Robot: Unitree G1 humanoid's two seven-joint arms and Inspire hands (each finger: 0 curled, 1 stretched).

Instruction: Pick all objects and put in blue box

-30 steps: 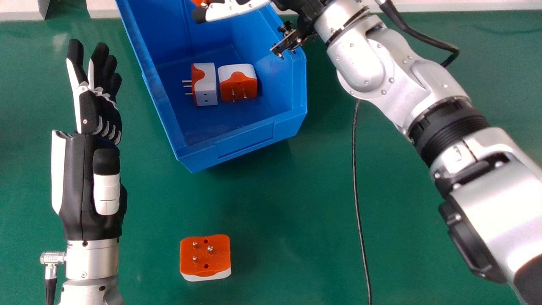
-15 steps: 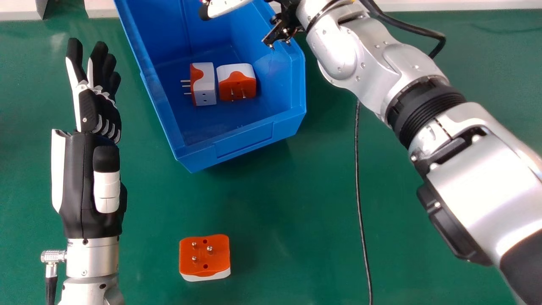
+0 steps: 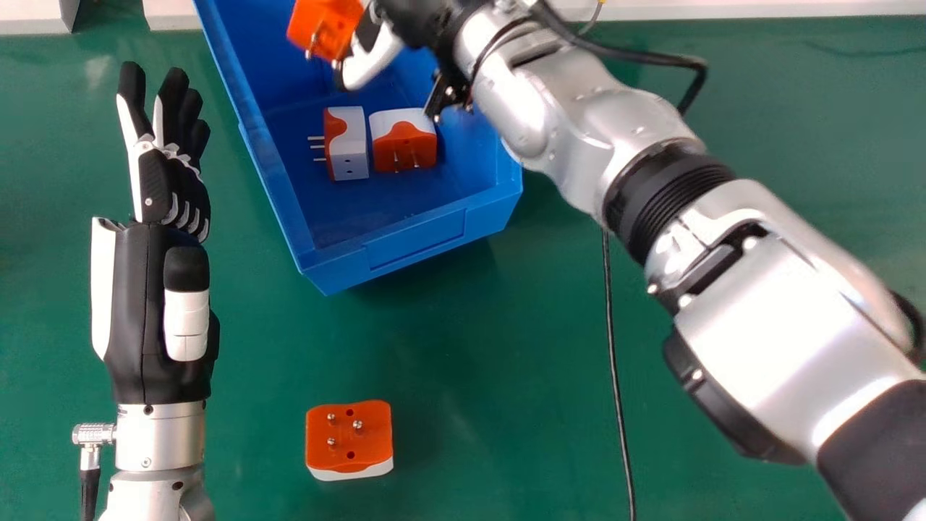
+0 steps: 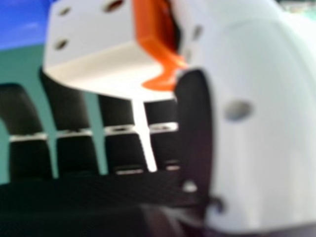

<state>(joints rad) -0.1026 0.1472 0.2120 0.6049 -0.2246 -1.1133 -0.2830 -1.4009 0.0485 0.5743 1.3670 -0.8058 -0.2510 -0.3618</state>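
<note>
Orange and white plastic, hard and boxy, makes up the plug adapter [image 3: 331, 25] at the upper middle of the head view, pinched between thumb and fingers of the right hand [image 3: 372, 61] above the blue box [image 3: 412, 250]. It should handle as a light, stiff block, unlikely to crush, though its smooth sides could slip; broad opposite sides look the best hold, clear of the metal pins. The same goes for the last adapter [image 3: 349, 440], lying pins up on the green table [image 3: 506, 347] at lower centre, which would be best taken across its edges. The left hand [image 3: 170, 184], at the left of the frame, is relaxed, its fingers straight, holding nothing. The head view gives what the right hand view can't settle: a white-sided adapter [image 3: 347, 143] and an orange-faced adapter [image 3: 404, 141] side by side in the box, and the pins jutting from the held one. The right hand view adds the round holes in that one's white face and how the thumb presses on its orange part.
</note>
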